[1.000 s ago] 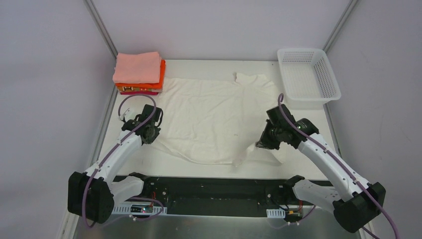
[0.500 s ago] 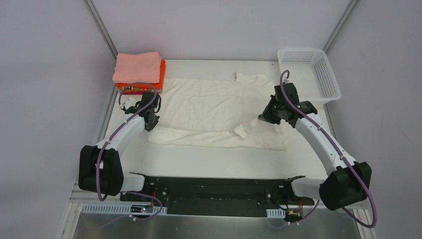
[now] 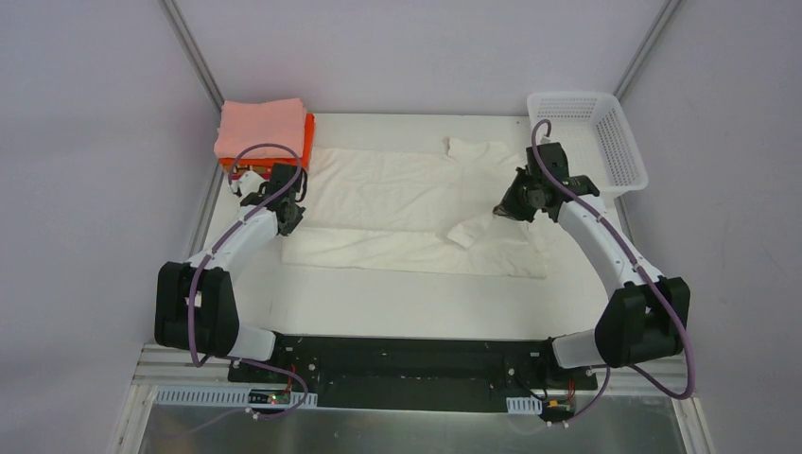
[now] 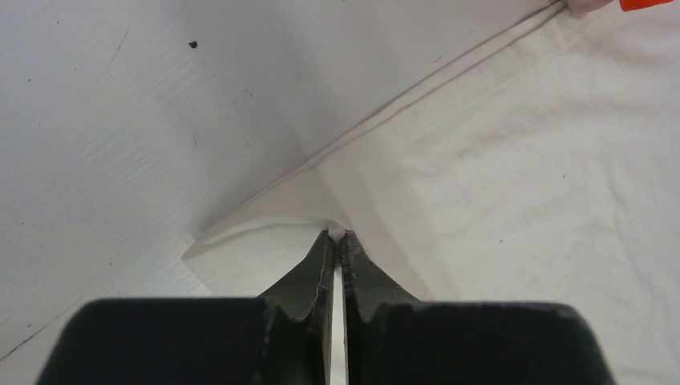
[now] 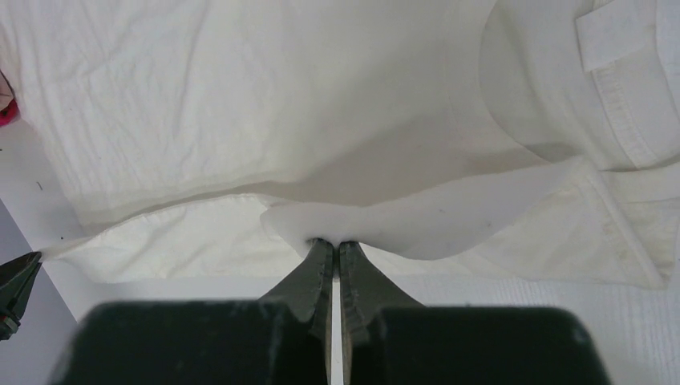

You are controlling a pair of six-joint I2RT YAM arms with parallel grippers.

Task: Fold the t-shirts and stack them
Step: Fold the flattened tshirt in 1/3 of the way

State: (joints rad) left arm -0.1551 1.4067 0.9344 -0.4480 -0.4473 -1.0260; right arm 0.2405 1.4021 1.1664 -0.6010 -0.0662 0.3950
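Reaching forward, both your arms stretch low over the table (image 3: 407, 293). Your left gripper (image 4: 337, 234) is clamped on the left edge of the cream-white t-shirt (image 3: 397, 194), your right gripper (image 5: 329, 241) on its right edge. Doubled over, it lies mid-table, with the folded stack (image 3: 263, 132) just beside its far-left corner and the basket (image 3: 586, 142) far-right.

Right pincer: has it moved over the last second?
Yes. The right pincer, shut on the cream t-shirt, moved up the view, closer to the white basket.
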